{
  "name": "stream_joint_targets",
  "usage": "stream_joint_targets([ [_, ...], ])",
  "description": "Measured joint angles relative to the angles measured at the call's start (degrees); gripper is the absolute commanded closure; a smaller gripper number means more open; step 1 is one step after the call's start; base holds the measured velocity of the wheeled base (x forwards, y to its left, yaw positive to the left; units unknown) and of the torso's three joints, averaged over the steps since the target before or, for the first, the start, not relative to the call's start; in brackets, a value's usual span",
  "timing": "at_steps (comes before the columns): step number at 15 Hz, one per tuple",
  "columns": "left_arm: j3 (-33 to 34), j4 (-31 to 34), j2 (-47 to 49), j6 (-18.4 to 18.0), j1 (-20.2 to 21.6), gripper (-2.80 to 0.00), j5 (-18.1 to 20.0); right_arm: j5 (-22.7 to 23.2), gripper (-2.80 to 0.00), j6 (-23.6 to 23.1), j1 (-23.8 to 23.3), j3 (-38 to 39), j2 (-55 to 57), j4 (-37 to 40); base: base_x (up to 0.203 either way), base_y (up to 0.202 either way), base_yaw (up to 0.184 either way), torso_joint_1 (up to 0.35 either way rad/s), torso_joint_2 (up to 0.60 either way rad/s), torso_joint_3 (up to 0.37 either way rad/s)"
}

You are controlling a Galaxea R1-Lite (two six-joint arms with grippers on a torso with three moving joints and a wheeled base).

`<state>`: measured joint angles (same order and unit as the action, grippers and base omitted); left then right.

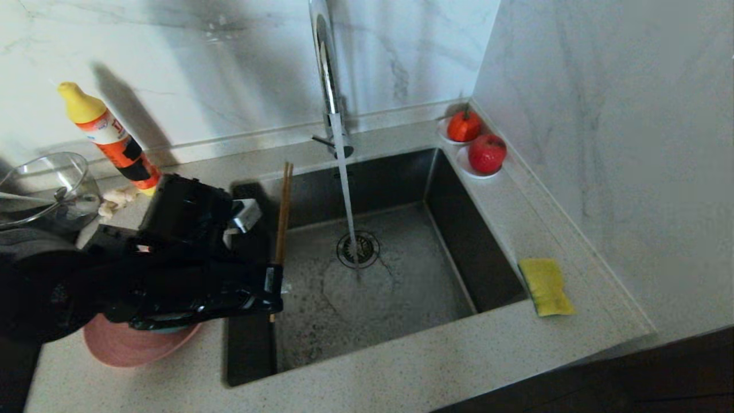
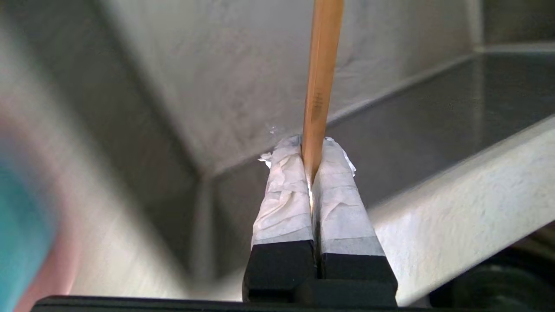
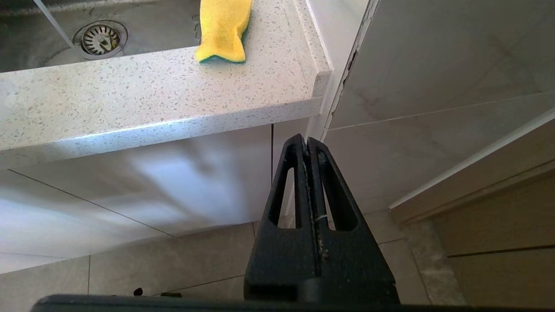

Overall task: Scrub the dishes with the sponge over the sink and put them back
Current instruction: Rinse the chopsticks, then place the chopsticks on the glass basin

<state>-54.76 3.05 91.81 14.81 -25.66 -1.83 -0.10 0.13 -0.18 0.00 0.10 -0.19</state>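
the left pincer (image 2: pixel 311 149) is pressed together on the pair of wooden chopsticks (image 1: pixel 281 213), holding them upright over the left side of the sink (image 1: pixel 459 229), near its left wall. water runs from the chrome tap (image 1: pixel 328 69) down onto the drain strainer (image 1: pixel 358 249). the pink plate (image 1: pixel 129 344) sits on the table (image 1: pixel 413 373) left of the sink, mostly hidden under the left arm. the yellow sponge (image 1: pixel 546 285) lies on the table at the sink's right edge. the right pincer (image 3: pixel 308 145) hangs pressed together and holding nothing, below the table's edge and in front of the cabinet.
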Motion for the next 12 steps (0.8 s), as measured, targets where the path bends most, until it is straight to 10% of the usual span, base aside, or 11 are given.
stream_joint_targets([
  [7,-3.03,23.26,-6.31,21.56,0.0,0.0,-6.04,0.01,0.0,0.01,-0.02,0.0,0.0,-0.02,0.0,0.0,0.0,0.0,0.0,0.0],
  [12,-4.0,25.95,-7.28,24.87,0.0,0.0,-5.25,0.01,0.0,0.0,-0.02,0.0,0.0,-0.03,0.0,0.0,0.0,0.0,0.0,0.0],
])
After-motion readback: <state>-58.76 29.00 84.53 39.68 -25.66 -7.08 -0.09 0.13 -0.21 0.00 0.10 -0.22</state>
